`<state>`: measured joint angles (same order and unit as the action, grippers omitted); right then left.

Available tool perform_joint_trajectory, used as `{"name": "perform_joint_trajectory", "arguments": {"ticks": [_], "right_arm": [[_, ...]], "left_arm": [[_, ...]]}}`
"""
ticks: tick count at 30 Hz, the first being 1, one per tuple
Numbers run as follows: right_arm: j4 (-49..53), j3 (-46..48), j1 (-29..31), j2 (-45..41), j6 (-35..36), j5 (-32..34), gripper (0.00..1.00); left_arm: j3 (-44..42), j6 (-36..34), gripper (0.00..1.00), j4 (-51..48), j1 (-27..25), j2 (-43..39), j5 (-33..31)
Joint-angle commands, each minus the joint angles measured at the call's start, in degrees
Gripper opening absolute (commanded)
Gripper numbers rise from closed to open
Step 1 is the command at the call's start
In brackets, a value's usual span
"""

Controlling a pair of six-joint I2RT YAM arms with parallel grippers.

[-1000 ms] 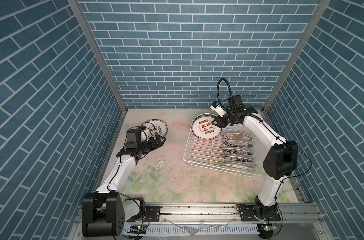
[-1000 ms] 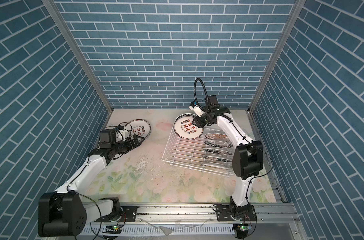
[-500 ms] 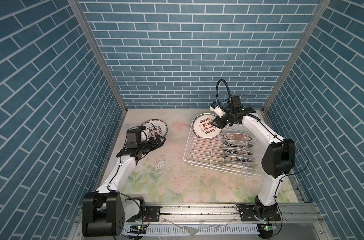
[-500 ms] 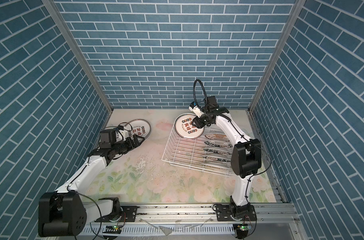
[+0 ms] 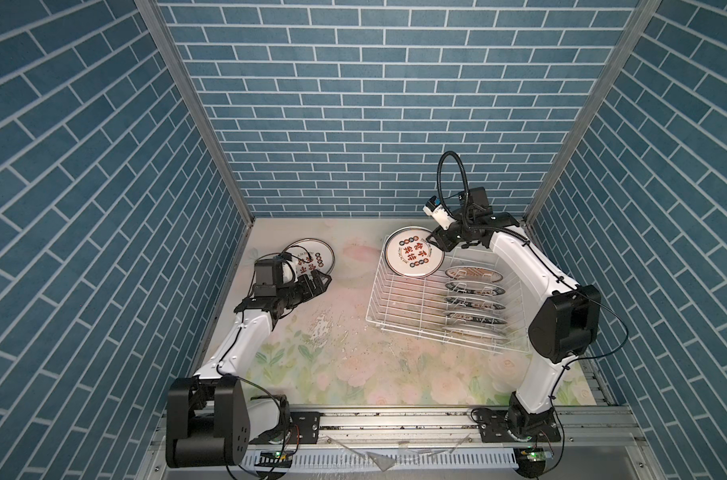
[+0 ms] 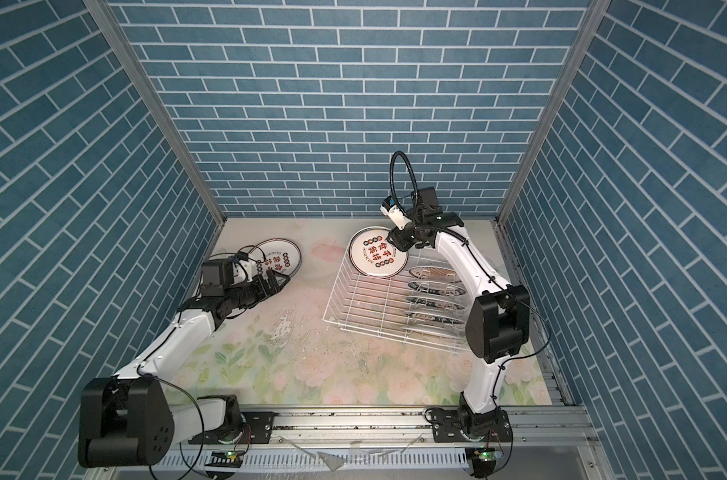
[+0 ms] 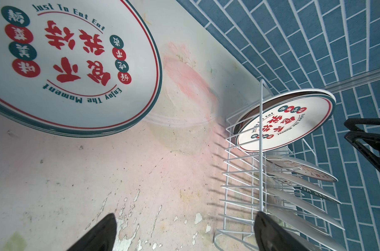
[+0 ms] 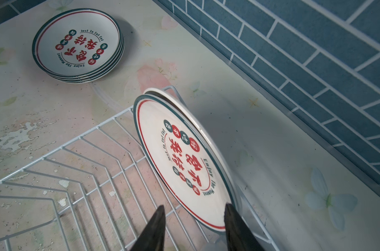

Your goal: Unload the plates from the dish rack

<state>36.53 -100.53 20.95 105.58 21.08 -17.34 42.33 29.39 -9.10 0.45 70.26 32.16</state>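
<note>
The white wire dish rack (image 5: 415,332) (image 6: 374,332) stands right of centre. A large plate with red characters (image 5: 413,257) (image 6: 378,257) (image 8: 184,160) leans upright in its back left corner, with a second plate close behind it. Several other plates (image 5: 474,291) (image 6: 434,289) stand on edge along the rack's right side. My right gripper (image 5: 434,243) (image 8: 194,205) is open, its fingers straddling the front plate's rim, one finger clear of the plate's face. A stack of matching plates (image 5: 311,255) (image 8: 78,45) (image 7: 65,60) lies flat at the back left. My left gripper (image 5: 322,282) (image 7: 184,214) hovers open and empty beside it.
Blue brick walls close in the back and both sides. The rack's back rim sits close to the back wall. Floral table covering (image 5: 353,365) with flaked patches runs between the stack and the rack and to the front.
The right gripper's jaws have narrowed slightly around the leaning plate's rim, and that arm has shifted a little. The left arm and the other plates have not moved, but the front leaning plate has tipped back towards the one behind it.
</note>
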Motion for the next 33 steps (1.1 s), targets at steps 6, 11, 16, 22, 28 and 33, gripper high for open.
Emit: {"name": "perform_joint_trajectory", "arguments": {"ticks": [6, 11, 16, 22, 28, 33], "right_arm": [[-2.08, 1.72, -0.30, 1.72, 2.77, 2.40, 0.46], [-2.43, 1.79, -0.32, 2.81, 2.60, 1.88, 0.46], [-2.76, 2.34, -0.30, 2.79, 2.35, 1.45, 0.46], [-3.04, 2.98, -0.27, 2.94, 1.99, 1.00, 0.45], [-3.58, 4.45, -0.29, 2.65, 1.39, -0.53, 0.45], [-3.99, 5.76, -0.29, 1.91, 1.17, -2.43, 0.45]], "left_arm": [[-0.27, -0.17, 0.99, 0.42, -0.27, 0.41, -0.52], [-0.14, -0.13, 0.99, 0.29, -0.27, 0.36, -0.52], [-0.05, -0.18, 0.99, 0.28, -0.28, 0.49, -0.54], [-0.39, -0.13, 0.99, 0.68, -0.27, 0.76, -0.52], [-0.66, -0.12, 0.99, 0.68, -0.27, 0.66, -0.60], [-0.58, -0.12, 0.99, 0.75, -0.27, 0.76, -0.79]]}}
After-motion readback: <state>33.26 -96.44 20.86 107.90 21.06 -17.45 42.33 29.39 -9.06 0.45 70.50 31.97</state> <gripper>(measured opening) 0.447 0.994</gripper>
